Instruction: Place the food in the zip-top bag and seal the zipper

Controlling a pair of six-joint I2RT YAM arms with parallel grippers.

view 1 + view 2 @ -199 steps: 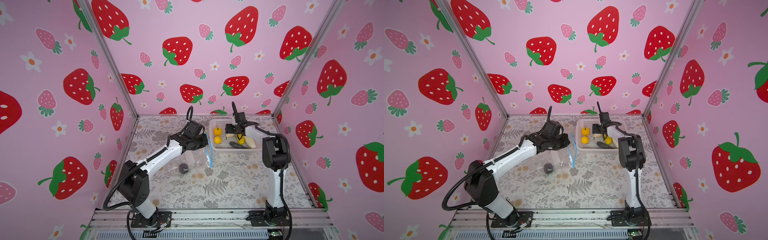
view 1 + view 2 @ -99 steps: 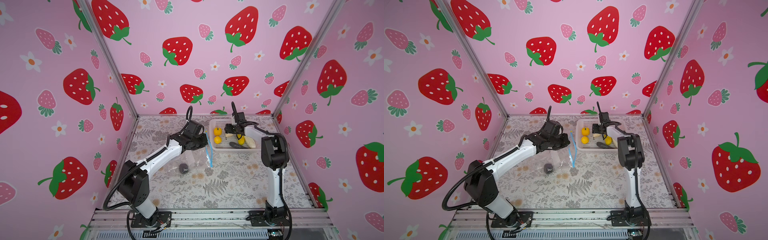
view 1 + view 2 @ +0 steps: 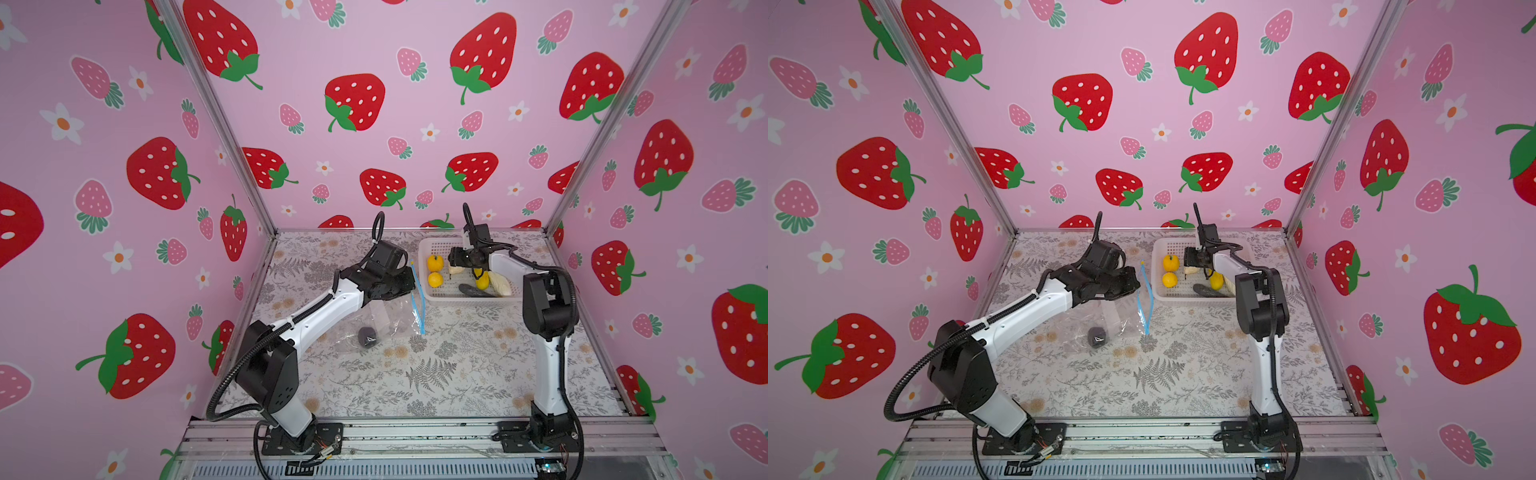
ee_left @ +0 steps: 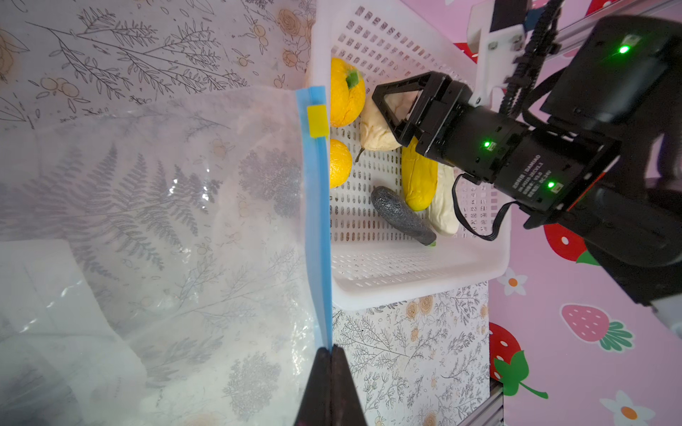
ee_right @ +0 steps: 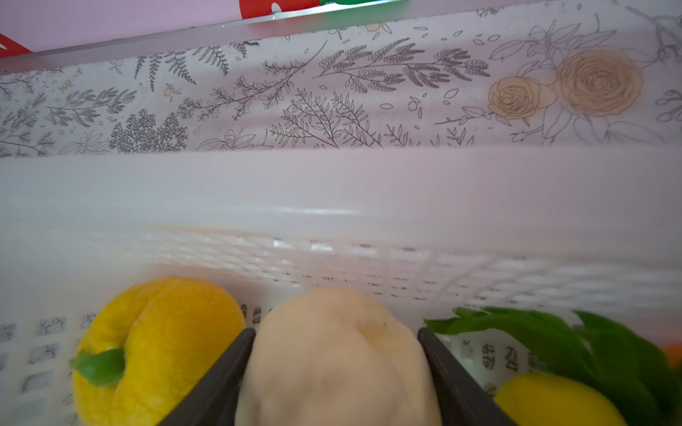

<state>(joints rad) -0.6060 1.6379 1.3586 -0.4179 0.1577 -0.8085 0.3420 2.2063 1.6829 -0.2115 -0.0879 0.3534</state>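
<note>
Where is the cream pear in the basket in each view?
Top view: cream pear in the white basket, right of the yellow pepper.
Top view: same spot.
Left wrist: inside the right gripper, beside the pepper.
Right wrist: inside the gripper, pepper alongside.
Shared landmark: the yellow pepper.

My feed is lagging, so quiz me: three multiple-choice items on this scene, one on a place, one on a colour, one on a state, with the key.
1. Where is the round dark grey toy food piece? A in the white perforated plastic basket; B inside the crinkly transparent zip-top bag; C on the front rail.
2. The bag's thin zipper strip is: A red; B light blue; C green.
3. The left pincer is: A open over the basket; B shut on a yellow fruit; C shut on the zipper strip.
Key: 1 B, it shows through the film; 2 B, clear in the left wrist view; 3 C, its fingers meet on the strip.
</note>
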